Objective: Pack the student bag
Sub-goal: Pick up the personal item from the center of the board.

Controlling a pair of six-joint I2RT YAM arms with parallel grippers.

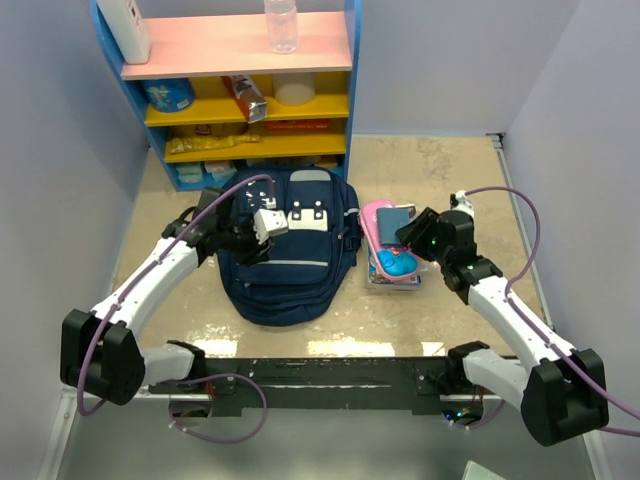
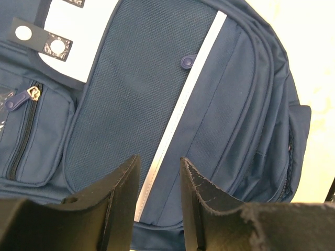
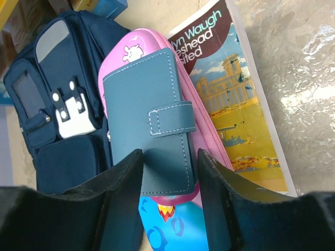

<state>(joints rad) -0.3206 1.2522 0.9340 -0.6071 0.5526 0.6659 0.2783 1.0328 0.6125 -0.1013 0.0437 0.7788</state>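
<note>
The student bag (image 1: 295, 262) lies flat in the middle of the table, navy with a white patch (image 1: 308, 217) and closed front zip pockets. My left gripper (image 1: 258, 232) hovers over its upper left part. In the left wrist view its jaws (image 2: 159, 172) are open and empty above the bag's grey stripe (image 2: 180, 104). My right gripper (image 1: 408, 236) is over the pile beside the bag. Its jaws (image 3: 168, 167) are open and straddle the near end of a teal wallet (image 3: 149, 115), which lies on a pink pencil case (image 3: 119, 57) and a book (image 3: 235, 104).
A blue, yellow and pink shelf unit (image 1: 240, 90) stands behind the bag, with a bottle (image 1: 281, 25), a white container (image 1: 125, 28) and snack packs on it. Grey walls close in on both sides. The bag also shows in the right wrist view (image 3: 57, 115).
</note>
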